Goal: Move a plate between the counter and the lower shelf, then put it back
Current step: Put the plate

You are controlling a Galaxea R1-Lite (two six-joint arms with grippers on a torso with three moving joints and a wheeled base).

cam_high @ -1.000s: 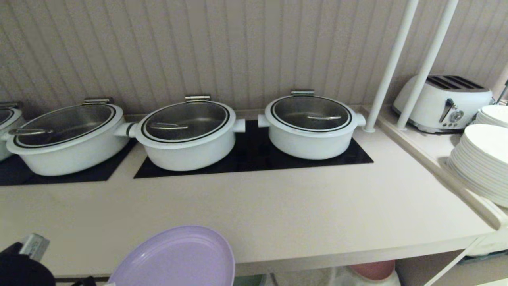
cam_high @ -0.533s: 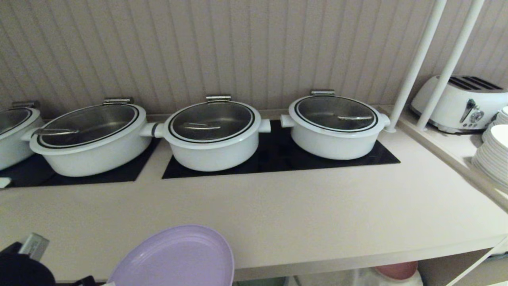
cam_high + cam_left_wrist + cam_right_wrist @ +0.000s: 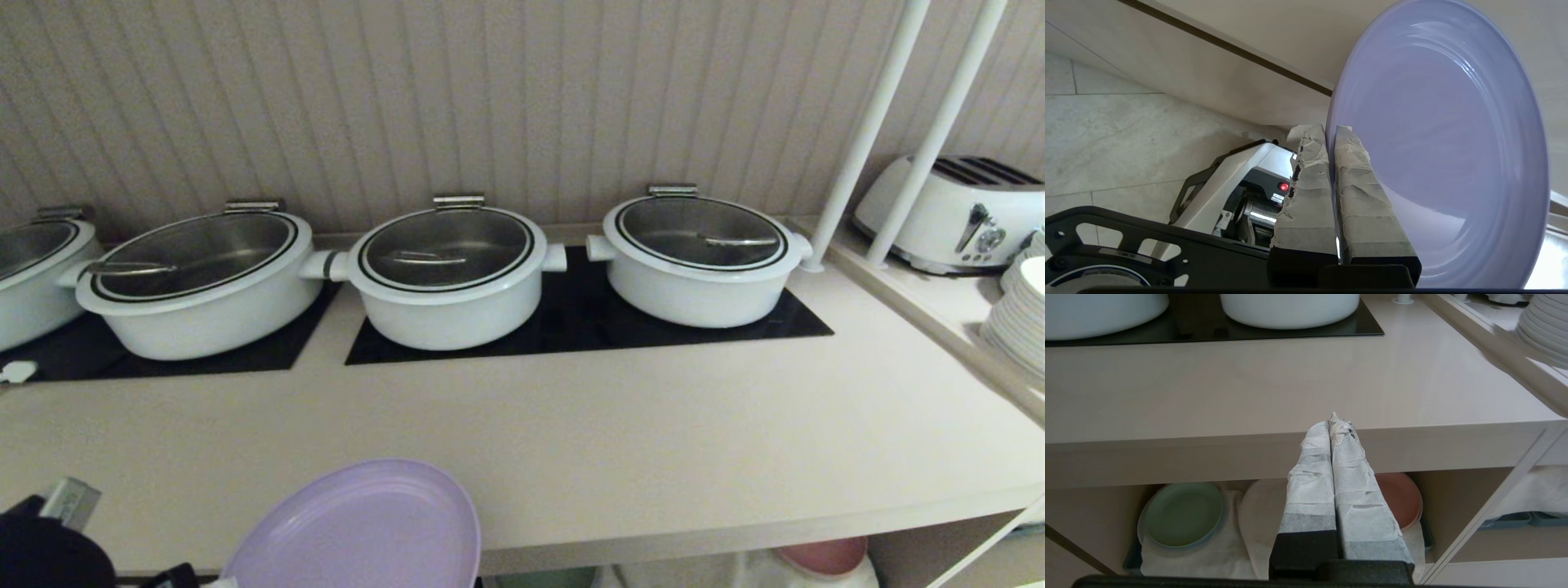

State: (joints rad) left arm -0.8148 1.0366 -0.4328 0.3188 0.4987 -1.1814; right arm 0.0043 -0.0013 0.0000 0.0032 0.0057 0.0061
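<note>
Lavender plate (image 3: 1437, 139), pinched at its rim by the left tool (image 3: 1331, 134), hangs at the desk's (image 3: 653, 441) six-o'clock edge, mid-transfer; setting it flat on top looks next.

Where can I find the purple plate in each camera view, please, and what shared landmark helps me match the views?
Head view: the plate sits at the bottom edge, left of centre.
Left wrist view: the plate fills the right side, its rim pinched by the left gripper.
Right wrist view: not in it.
Shared landmark: the counter, also.
</note>
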